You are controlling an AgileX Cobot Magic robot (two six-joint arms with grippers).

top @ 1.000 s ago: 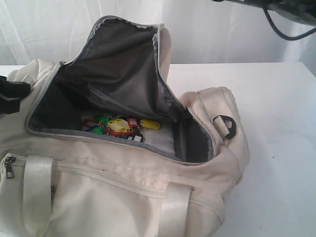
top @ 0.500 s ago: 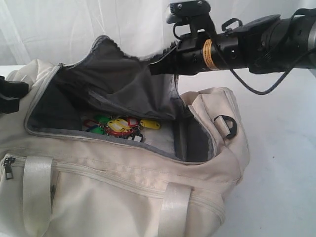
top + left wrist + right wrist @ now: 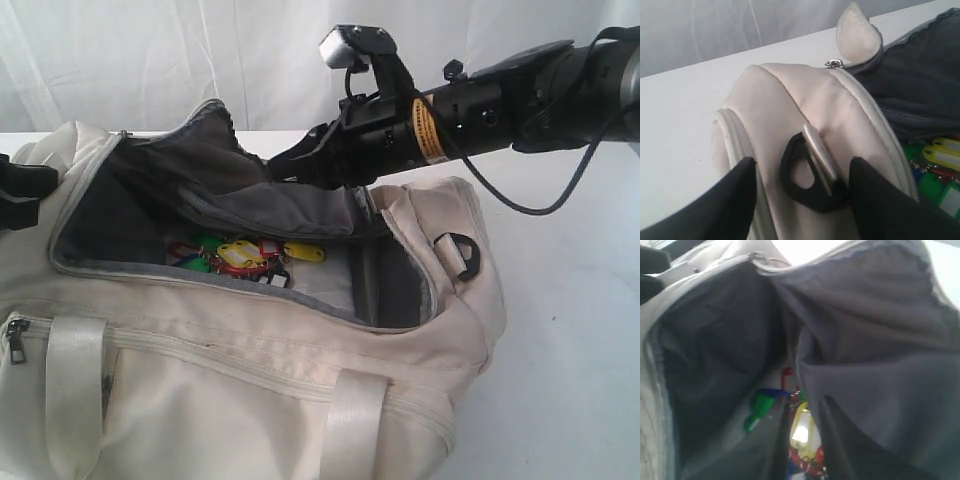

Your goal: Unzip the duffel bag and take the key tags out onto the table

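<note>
Yellow label on right arm (image 3: pixel 425 130), unreadable. Key tags (image 3: pixel 240 256) below right fingers (image 3: pixel 290 165), aperture unclear. Left fingers (image 3: pixel 875 210) wide, flanking D-ring (image 3: pixel 807 175), gripping nothing.

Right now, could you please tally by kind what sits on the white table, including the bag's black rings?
Cream-beige fabric duffel bag: 1
Bunch of coloured plastic key tags: 1
Black plastic D-rings: 2
Total: 4
</note>
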